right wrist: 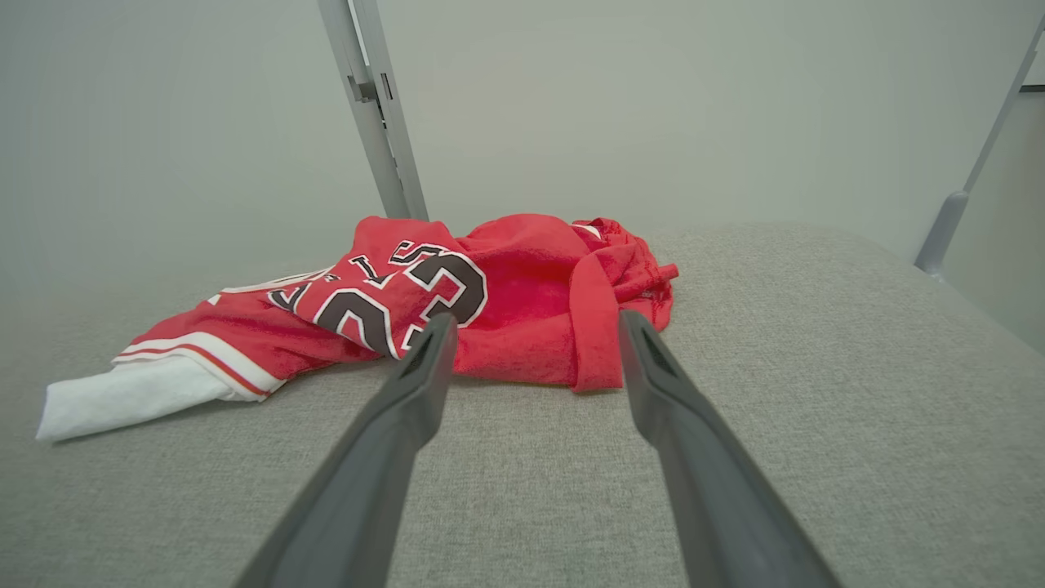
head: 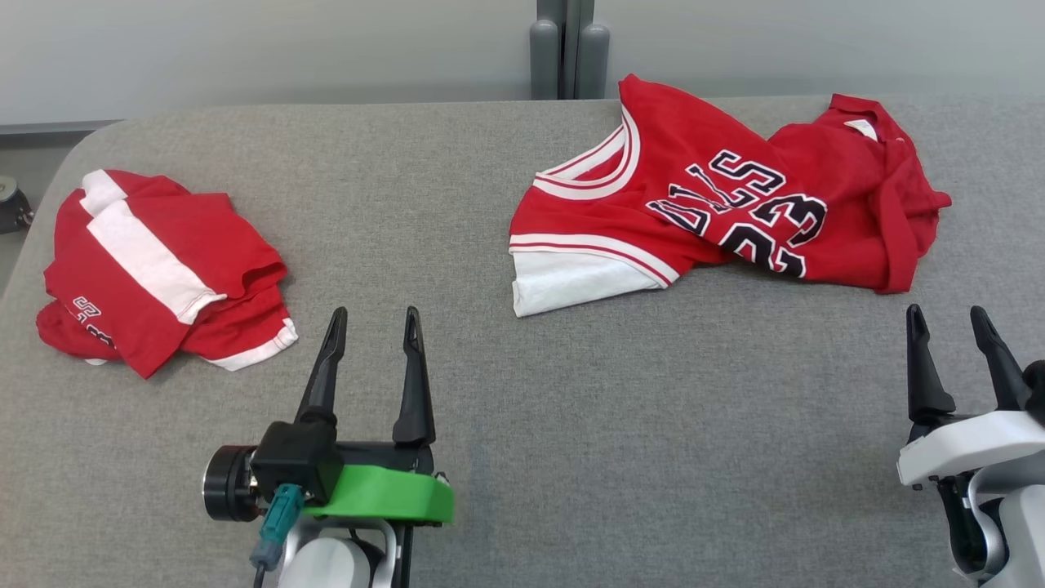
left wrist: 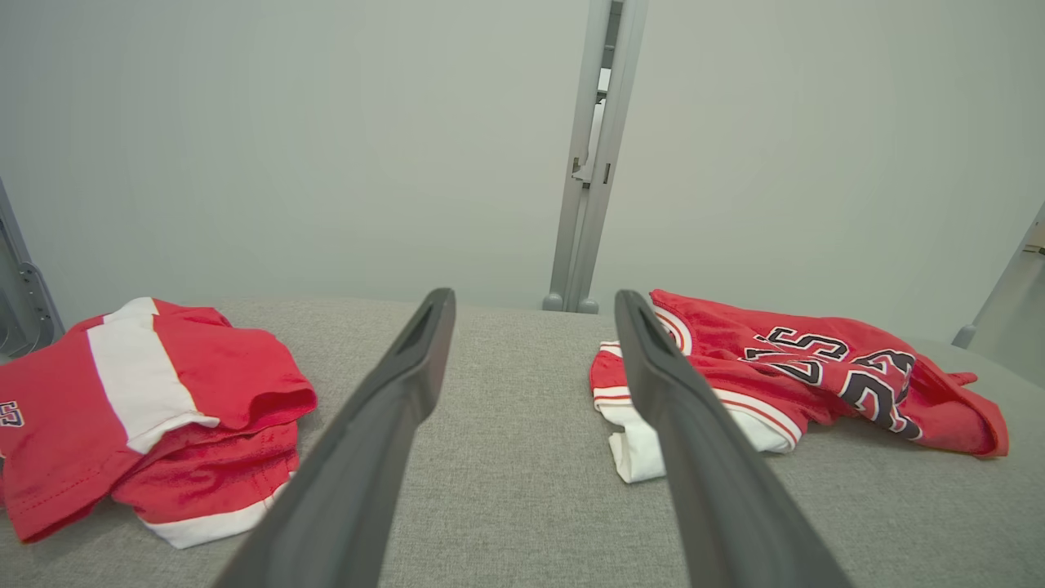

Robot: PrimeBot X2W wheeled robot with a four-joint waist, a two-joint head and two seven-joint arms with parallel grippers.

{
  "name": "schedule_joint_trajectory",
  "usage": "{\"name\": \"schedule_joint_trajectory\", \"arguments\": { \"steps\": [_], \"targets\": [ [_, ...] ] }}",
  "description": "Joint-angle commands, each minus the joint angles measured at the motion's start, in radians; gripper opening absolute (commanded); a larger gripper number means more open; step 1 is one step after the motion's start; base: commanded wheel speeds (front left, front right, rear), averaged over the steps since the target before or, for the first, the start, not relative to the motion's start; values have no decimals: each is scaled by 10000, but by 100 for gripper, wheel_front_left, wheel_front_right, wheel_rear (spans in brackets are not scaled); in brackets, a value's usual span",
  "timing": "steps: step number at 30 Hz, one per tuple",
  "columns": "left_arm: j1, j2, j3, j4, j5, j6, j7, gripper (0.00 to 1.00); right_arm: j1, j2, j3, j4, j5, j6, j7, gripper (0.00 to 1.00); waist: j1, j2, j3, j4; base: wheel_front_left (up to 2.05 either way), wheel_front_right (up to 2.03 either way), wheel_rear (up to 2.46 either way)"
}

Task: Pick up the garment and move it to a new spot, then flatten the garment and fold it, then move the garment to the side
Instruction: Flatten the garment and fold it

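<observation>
The crumpled red basketball jersey with white trim [head: 710,204] lies at the far right of the grey fabric table [head: 571,425]; the left gripper [head: 374,314] and right gripper [head: 947,312] hover short of it, both spread wide and empty; the left wrist view also takes in a folded red-and-white garment [left wrist: 147,408], well apart on the left; the head view catches the jersey's white tag; a black 23 reads clearly, the lettering above it creased.

My left end effector [left wrist: 532,304]: dark fingers [left wrist: 392,408] spread wide, pointing toward far edge of grey bench [left wrist: 522,506]. I see folded red-and-white garment [left wrist: 163,400] near left edge. Crumpled red jersey [left wrist: 816,367], numerals up, toward far right; one finger crosses in front of its white hem. Grey post [left wrist: 589,163] behind far edge.
</observation>
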Motion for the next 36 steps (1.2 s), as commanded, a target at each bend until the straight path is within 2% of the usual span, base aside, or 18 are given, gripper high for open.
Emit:
{"name": "schedule_joint_trajectory", "arguments": {
  "steps": [1,7,13,22,28,29,30,36],
  "targets": [
    [71,37,0,51,106,-65,-1,100,27,64,-110,10,-188,-14,-27,100,0,-1,80,25,0,0,0],
    [-140,37,-256,97,67,-85,-1,100,-561,-40,-609,1364,-721,-14,-28,100,0,-1,361,314,0,0,0],
    [-311,37,-688,170,-2,-13,-1,100,-1567,-393,-794,3107,-375,-14,34,100,0,-1,689,868,0,0,0],
    [-546,36,-884,118,-84,212,-1,100,-3005,-1271,-627,5192,-32,-14,79,100,0,-1,1272,1556,0,0,0],
    [-657,36,-897,38,-246,300,-1,100,-3582,-1456,-196,5929,296,-14,34,100,0,-1,1466,1681,0,0,0],
    [-679,34,-901,40,-236,308,-1,100,-3634,-1420,-147,6006,393,-14,34,44,0,-1,1470,1680,0,0,0],
    [-700,34,-903,56,-228,318,-1,100,-3695,-1399,-47,6056,486,-14,35,0,0,-1,1466,1666,0,0,0],
    [-654,36,-774,128,-230,313,-1,100,-3581,-1297,805,5602,800,-14,-29,0,0,-1,1208,1340,0,0,0]
  ]
}}
